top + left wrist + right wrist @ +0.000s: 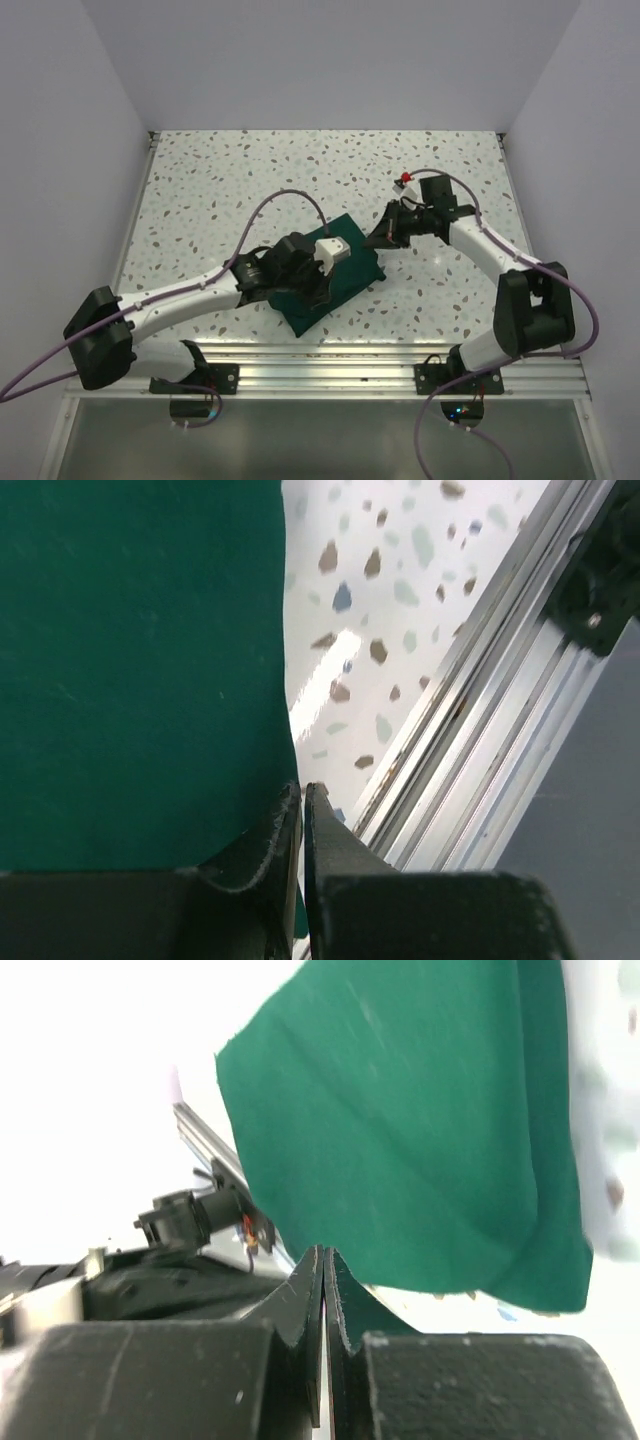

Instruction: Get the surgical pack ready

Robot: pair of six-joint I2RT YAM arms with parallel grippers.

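The dark green folded fabric drape (352, 274) lies on the speckled worktop (250, 180), with the left gripper (303, 792) closed at its edge and the right gripper (325, 1252) closed at its right corner.

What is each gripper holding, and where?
The surgical pack, apparently: left fingers shut at its near edge, right fingers shut at its right corner. Neither pinch shows clearly.

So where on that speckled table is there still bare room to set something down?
Bare: the far strip of table between the back wall and the surgical pack, and the left edge. Crowded: the middle, where the left gripper and right gripper meet the pack.
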